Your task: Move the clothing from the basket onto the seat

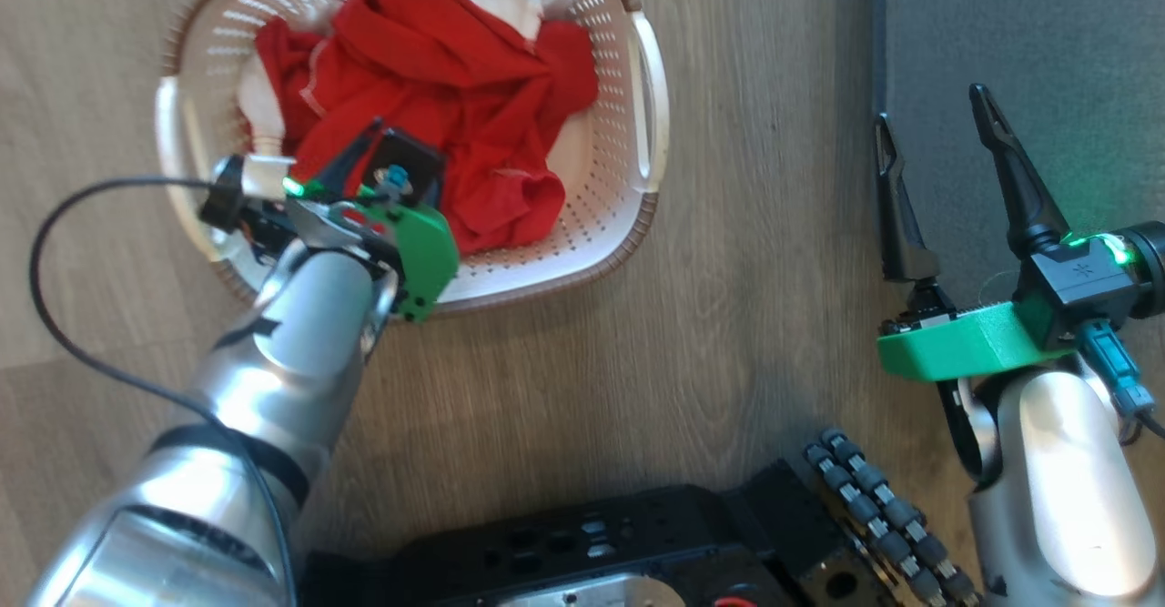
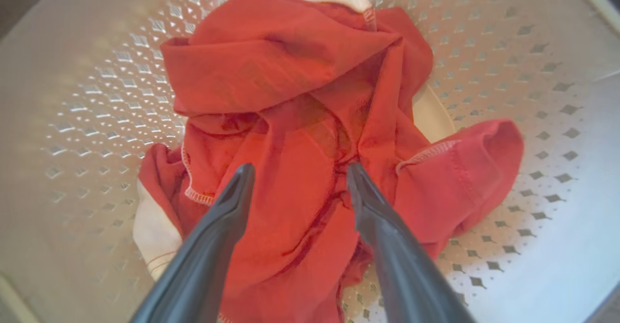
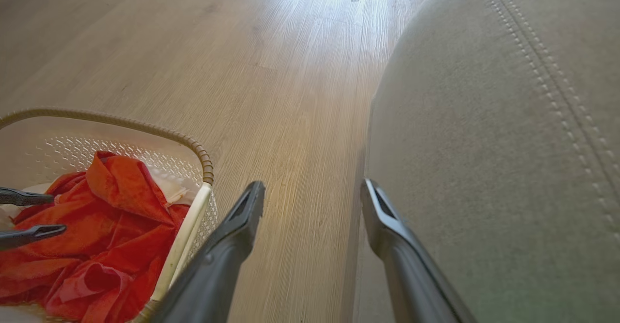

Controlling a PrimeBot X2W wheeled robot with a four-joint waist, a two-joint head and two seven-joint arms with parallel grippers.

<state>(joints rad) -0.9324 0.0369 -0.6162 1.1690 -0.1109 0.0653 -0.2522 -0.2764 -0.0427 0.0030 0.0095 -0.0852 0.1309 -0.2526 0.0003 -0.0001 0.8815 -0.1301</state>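
The clothing (image 1: 437, 70) is a crumpled heap of bright red fabric with white parts, lying in the cream perforated basket (image 1: 648, 106) on the floor. My left gripper (image 1: 378, 147) reaches down into the basket from its near side. In the left wrist view it (image 2: 300, 168) is open, its fingertips (image 2: 244, 177) just over the red fabric (image 2: 290, 71) with nothing gripped. My right gripper (image 1: 933, 120) is open and holds nothing, hovering at the edge of the grey seat (image 1: 1028, 43). The right wrist view shows this gripper (image 3: 314, 185) between the seat (image 3: 484, 144) and the basket (image 3: 145, 127).
Wooden floor (image 1: 746, 298) separates the basket from the seat. My black base (image 1: 637, 543) lies at the bottom of the head view. A dark cable (image 1: 41, 225) loops left of my left arm. A double line of stitching (image 3: 542, 71) runs along the seat's rounded edge.
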